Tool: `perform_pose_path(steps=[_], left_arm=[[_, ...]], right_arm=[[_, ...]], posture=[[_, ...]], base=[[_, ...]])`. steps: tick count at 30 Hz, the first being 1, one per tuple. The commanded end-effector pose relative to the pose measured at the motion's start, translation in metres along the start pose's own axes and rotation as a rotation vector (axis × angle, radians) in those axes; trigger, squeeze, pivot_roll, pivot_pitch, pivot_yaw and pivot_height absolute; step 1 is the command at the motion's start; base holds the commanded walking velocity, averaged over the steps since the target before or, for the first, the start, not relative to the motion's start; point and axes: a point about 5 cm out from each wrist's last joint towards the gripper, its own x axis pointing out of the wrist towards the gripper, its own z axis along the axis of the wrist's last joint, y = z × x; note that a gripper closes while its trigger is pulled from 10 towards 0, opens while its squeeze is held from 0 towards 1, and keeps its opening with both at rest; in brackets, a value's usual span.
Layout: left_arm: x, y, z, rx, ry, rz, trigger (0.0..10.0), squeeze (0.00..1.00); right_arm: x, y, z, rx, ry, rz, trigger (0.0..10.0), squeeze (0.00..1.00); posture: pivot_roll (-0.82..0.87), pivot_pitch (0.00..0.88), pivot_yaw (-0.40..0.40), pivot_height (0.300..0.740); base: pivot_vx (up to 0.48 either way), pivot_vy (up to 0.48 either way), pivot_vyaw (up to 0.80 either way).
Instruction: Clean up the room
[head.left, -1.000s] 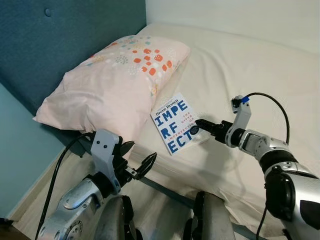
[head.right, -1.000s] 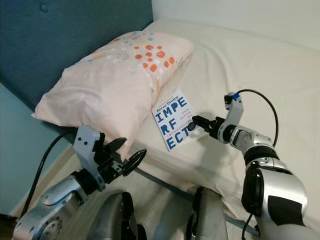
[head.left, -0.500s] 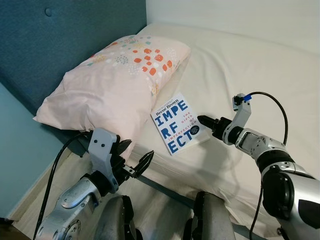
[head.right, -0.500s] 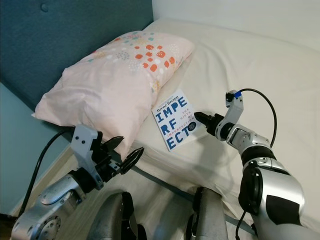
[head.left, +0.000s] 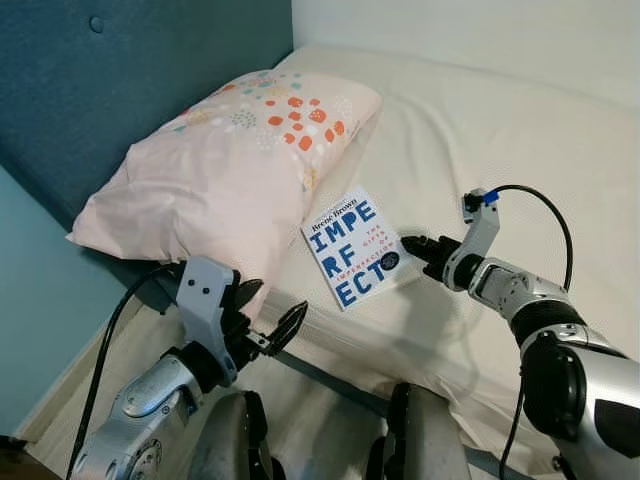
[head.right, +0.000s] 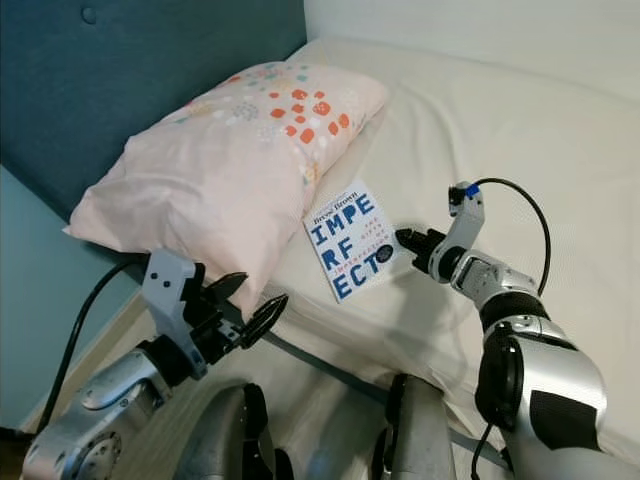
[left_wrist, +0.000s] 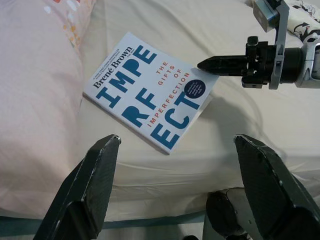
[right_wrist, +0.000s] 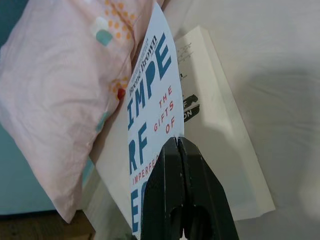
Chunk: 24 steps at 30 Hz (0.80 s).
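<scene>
The paperback book (head.left: 350, 246) lies flat on the bed (head.left: 520, 130), just beside the pillow (head.left: 220, 170); the right gripper (head.left: 408, 243), jaws closed, pinches its floppy cover; light and thin, it wants a spine-edge grip; the left gripper (head.left: 262, 312) hovers open.

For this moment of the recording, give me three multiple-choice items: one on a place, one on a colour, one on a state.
1. Where does the book lie?
A. on the floor
B. on the bed beside the pillow
C. on top of the pillow

2. What colour are the big letters on the book's cover?
A. blue
B. green
C. black

3. How do the fingers of the left gripper stand?
A. closed on the book
B. closed on the pillow
C. spread apart, holding nothing

Key: 1 B, the book rests on the cream sheet at the pillow's edge. 2 A, "IMPERFECT" is printed in blue. 3 C, the left wrist view shows both fingers wide apart, short of the book, while the right gripper pinches its cover.
</scene>
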Motion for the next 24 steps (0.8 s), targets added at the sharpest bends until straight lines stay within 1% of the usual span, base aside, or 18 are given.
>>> perform_pose_path(steps=[1,2,5,6,7,8,9,10,11,12,13,14,16,19,21,22,23,24], left_arm=[[-0.005,0.001,-0.005,0.011,0.029,-0.002,10.0,0.0],[-0.005,0.001,-0.005,0.011,0.03,-0.004,10.0,0.0],[-0.005,0.001,-0.005,0.012,0.03,-0.006,10.0,0.0],[-0.006,0.0,-0.004,0.01,0.031,-0.014,10.0,0.0],[-0.006,0.0,-0.004,0.011,0.032,-0.02,10.0,0.0],[-0.006,0.0,-0.004,0.011,0.032,-0.02,10.0,0.0],[-0.006,-0.001,-0.004,0.011,0.034,-0.025,10.0,0.0],[-0.005,-0.001,-0.004,0.011,0.036,-0.028,10.0,0.0],[-0.005,-0.001,-0.004,0.011,0.036,-0.028,10.0,0.0],[-0.005,-0.002,-0.005,0.012,0.037,-0.032,10.0,0.0],[-0.005,-0.002,-0.005,0.012,0.037,-0.032,10.0,0.0],[-0.005,-0.002,-0.005,0.011,0.037,-0.034,10.0,0.0],[-0.004,-0.003,-0.005,0.011,0.037,-0.038,10.0,0.0],[-0.004,-0.002,-0.005,0.012,0.037,-0.037,10.0,0.0],[-0.004,-0.002,-0.005,0.013,0.038,-0.036,10.0,0.0],[-0.004,-0.002,-0.005,0.013,0.038,-0.036,10.0,0.0],[-0.004,-0.002,-0.005,0.015,0.037,-0.033,10.0,0.0],[-0.004,-0.001,-0.005,0.018,0.037,-0.031,10.0,0.0]], right_arm=[[-0.004,-0.008,-0.01,0.013,0.032,-0.012,0.0,0.0],[-0.006,-0.007,-0.005,0.023,0.013,0.013,0.0,0.0],[-0.007,-0.005,-0.001,0.034,-0.002,0.04,0.0,0.0],[-0.009,-0.003,0.003,0.016,0.015,0.119,0.0,0.0],[-0.011,-0.002,0.002,-0.017,0.051,0.153,0.0,0.0],[-0.011,-0.002,0.002,-0.017,0.051,0.153,0.0,0.0],[-0.014,-0.004,-0.001,-0.072,0.104,0.174,0.0,0.0],[-0.016,-0.005,-0.003,-0.109,0.14,0.183,0.0,0.0],[-0.016,-0.005,-0.003,-0.109,0.14,0.183,0.0,0.0],[-0.018,-0.008,-0.004,-0.165,0.183,0.176,0.0,0.0],[-0.018,-0.008,-0.004,-0.165,0.183,0.176,0.0,0.0],[-0.021,-0.012,-0.003,-0.213,0.205,0.142,0.0,0.0],[-0.027,-0.022,0.005,-0.27,0.196,0.049,0.0,0.0],[-0.03,-0.027,0.012,-0.287,0.16,-0.013,0.0,0.0],[-0.031,-0.027,0.014,-0.289,0.149,-0.025,0.0,0.0],[-0.031,-0.027,0.014,-0.289,0.149,-0.025,0.0,0.0],[-0.032,-0.027,0.018,-0.281,0.125,-0.012,0.0,0.0],[-0.033,-0.025,0.023,-0.266,0.1,0.029,0.0,0.0]], posture=[[0.16,0.345,0.008,0.574],[0.16,0.341,0.007,0.574],[0.16,0.34,0.007,0.574],[0.16,0.339,0.009,0.574],[0.16,0.339,0.009,0.574],[0.16,0.339,0.009,0.574],[0.16,0.338,0.012,0.574],[0.16,0.338,0.012,0.574],[0.16,0.338,0.012,0.574],[0.16,0.338,0.013,0.574],[0.16,0.338,0.013,0.574],[0.16,0.337,0.015,0.574],[0.16,0.336,0.019,0.574],[0.16,0.333,0.019,0.574],[0.16,0.333,0.019,0.574],[0.16,0.333,0.019,0.574],[0.16,0.33,0.017,0.574],[0.16,0.326,0.017,0.574]], base=[[0.0,0.0,0.0],[0.0,0.0,0.0],[0.0,0.0,0.0],[0.0,0.0,0.0],[0.0,0.0,0.0],[0.0,0.0,0.0],[0.0,0.0,0.0],[0.0,0.0,0.0],[0.0,0.0,0.0],[0.0,0.0,0.0],[0.0,0.0,0.0],[0.0,0.0,0.0],[0.0,0.0,0.0],[0.0,0.0,0.0],[0.0,0.0,0.0],[0.0,0.0,0.0],[0.0,0.0,0.0],[0.0,0.0,0.0]])
